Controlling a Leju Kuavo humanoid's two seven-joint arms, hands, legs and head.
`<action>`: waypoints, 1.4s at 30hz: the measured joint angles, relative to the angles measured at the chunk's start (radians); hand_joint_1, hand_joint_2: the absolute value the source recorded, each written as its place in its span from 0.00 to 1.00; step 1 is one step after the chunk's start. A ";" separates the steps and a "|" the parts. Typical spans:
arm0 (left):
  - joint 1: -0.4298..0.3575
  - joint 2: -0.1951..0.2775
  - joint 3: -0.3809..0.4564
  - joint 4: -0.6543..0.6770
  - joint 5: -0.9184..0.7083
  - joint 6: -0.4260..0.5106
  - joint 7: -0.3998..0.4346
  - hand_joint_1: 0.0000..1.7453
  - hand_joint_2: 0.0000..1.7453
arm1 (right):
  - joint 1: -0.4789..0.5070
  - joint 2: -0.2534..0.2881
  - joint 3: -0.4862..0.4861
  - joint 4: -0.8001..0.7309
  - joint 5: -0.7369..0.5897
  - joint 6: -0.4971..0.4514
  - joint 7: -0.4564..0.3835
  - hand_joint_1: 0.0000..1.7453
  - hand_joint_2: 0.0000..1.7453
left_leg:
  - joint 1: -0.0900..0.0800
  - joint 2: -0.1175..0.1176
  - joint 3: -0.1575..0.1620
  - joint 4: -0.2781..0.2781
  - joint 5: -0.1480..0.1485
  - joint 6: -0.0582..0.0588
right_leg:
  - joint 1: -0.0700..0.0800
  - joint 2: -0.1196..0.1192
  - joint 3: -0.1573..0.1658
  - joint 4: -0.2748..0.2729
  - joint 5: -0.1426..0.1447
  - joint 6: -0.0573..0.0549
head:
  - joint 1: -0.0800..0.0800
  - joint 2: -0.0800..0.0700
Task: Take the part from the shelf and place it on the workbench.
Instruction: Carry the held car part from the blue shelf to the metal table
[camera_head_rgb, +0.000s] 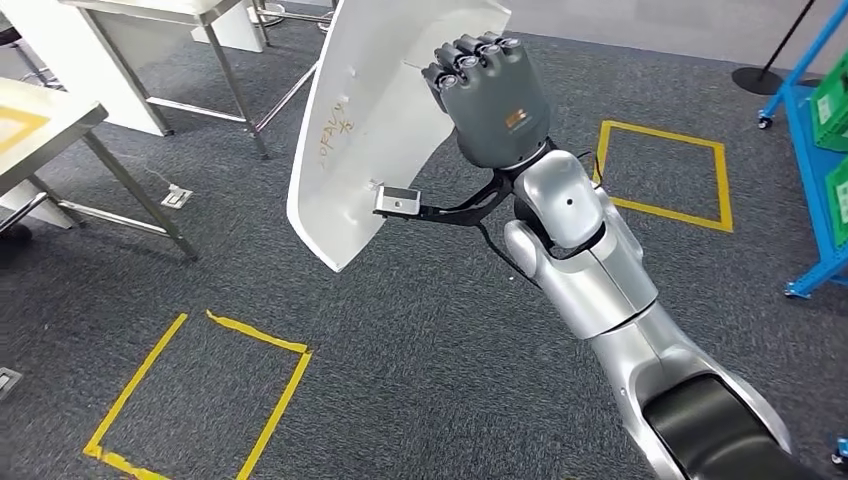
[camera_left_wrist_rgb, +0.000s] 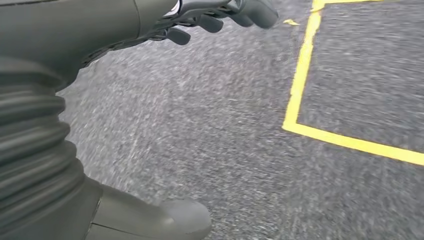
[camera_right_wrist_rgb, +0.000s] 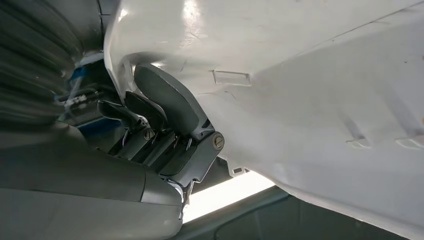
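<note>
Head view: the right robot hand (camera_head_rgb: 490, 95) grips a white moulded panel (camera_head_rgb: 385, 125), held raised over grey carpet (camera_head_rgb: 420, 340) marked with yellow tape squares (camera_head_rgb: 195, 395), a metal-legged desk (camera_head_rgb: 40, 125) off to the left. Left wrist view: the left robot hand (camera_left_wrist_rgb: 220, 15) hangs over the carpet, fingers loosely curled around nothing. Right wrist view: dark fingers (camera_right_wrist_rgb: 165, 107) curl around the panel's edge.

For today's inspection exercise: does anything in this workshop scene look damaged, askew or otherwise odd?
One thing: the yellow tape square on the carpet near the robot's left has a torn, crooked far corner and a frayed near corner. The white part looks intact in the right hand.
</note>
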 joint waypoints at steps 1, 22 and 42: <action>-0.001 0.000 0.000 0.000 -0.002 0.000 0.000 0.00 1.00 | 0.001 0.000 0.000 0.000 0.000 0.002 0.000 1.00 1.00 | -0.002 0.020 0.041 -0.071 0.028 0.002 | 0.001 -0.013 0.001 0.001 -0.002 0.002 | 0.000 0.000; -0.001 -0.005 -0.001 -0.002 -0.026 -0.014 -0.006 0.00 1.00 | 0.049 -0.034 -0.005 -0.025 0.004 0.022 0.000 1.00 1.00 | 0.009 -0.133 0.098 -0.207 0.078 0.017 | -0.012 0.118 -0.003 0.007 0.000 0.033 | 0.007 0.000; -0.009 0.013 0.113 -0.004 0.215 -0.200 -0.054 0.00 1.00 | 0.072 -0.050 -0.021 -0.030 0.003 0.025 0.007 1.00 1.00 | 0.002 -0.014 0.114 -0.217 0.077 0.063 | -0.004 0.051 -0.070 0.199 -0.121 0.058 | 0.002 0.000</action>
